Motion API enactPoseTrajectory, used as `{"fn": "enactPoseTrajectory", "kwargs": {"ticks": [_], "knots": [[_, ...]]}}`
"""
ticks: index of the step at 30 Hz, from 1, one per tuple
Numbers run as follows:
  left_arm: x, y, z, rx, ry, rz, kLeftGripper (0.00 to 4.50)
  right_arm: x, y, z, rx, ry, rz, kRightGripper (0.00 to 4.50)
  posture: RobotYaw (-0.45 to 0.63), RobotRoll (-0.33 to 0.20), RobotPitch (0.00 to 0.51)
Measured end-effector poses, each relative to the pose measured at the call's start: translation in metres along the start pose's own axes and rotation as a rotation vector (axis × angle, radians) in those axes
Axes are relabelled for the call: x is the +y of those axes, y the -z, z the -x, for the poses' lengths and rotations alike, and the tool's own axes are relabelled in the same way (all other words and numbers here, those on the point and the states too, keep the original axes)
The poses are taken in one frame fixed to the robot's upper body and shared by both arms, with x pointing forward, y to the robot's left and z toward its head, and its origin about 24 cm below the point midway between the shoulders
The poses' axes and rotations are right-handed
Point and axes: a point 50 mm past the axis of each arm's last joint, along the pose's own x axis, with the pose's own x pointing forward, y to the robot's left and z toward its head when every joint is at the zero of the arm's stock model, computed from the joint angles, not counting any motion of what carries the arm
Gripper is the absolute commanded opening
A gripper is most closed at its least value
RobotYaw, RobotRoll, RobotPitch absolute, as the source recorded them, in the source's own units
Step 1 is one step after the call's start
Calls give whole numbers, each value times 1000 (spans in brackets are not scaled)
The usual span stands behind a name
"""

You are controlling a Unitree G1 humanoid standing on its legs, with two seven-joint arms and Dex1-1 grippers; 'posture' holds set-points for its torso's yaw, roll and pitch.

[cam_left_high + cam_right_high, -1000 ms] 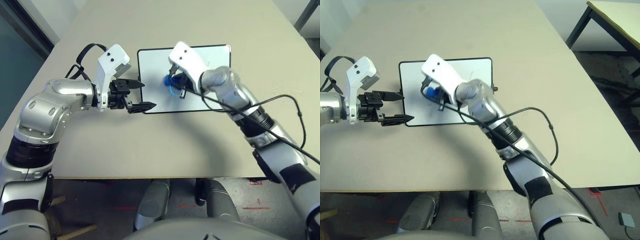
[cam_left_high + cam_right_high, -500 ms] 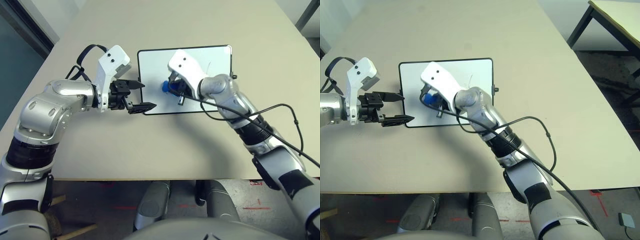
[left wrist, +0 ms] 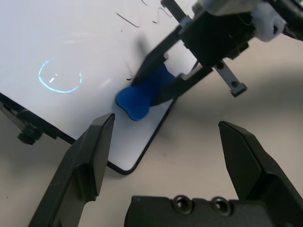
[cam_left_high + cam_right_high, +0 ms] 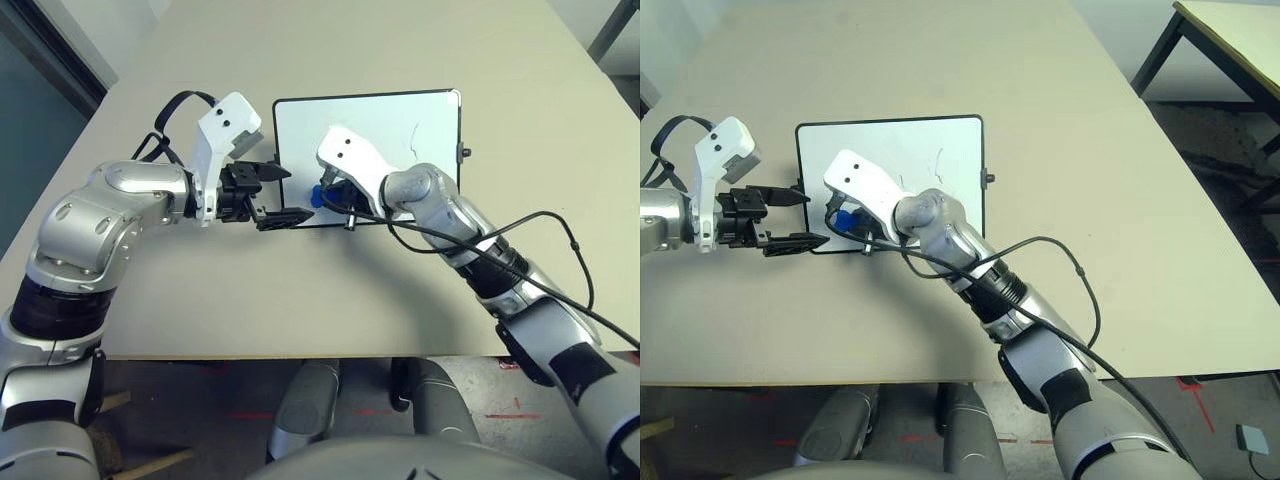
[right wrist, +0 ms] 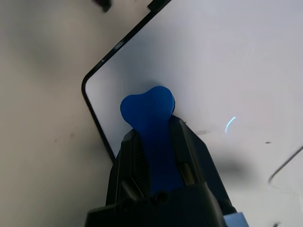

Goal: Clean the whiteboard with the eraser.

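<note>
The whiteboard lies flat on the beige table, with faint scribbles near its right side. My right gripper is shut on the blue eraser. It presses the eraser's tip onto the board close to the near left corner. In the right wrist view the eraser sticks out between the two fingers onto the white surface beside the rounded corner. My left gripper stands open at the board's near left edge, a short way from the eraser, with nothing between its fingers.
A black cable loops off my right forearm over the table. A small knob sticks out of the board's right side. Another table stands off to the far right. Bare tabletop stretches in front of the board.
My right gripper has swept the eraser from the middle of the board toward its near left corner, closer to the left gripper. The left arm has held still.
</note>
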Motion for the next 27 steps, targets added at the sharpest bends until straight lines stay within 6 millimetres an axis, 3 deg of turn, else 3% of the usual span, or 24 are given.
{"fn": "enactPoseTrajectory", "kwargs": {"ticks": [4, 11, 23, 27], "knots": [[-1, 2, -1, 0, 8, 9, 4500, -19, -4, 10, -3, 88, -9, 816, 211, 0, 189], [-1, 2, -1, -1, 6, 10, 4500, -21, -7, 12, -15, 106, -9, 816, 209, 0, 189], [-1, 2, -1, -1, 6, 9, 4500, 6, 12, 11, 14, 12, -11, 815, 210, 0, 189], [-1, 1, -1, -2, 8, 7, 4500, 6, 14, 11, 26, 6, -7, 815, 208, 0, 187]]}}
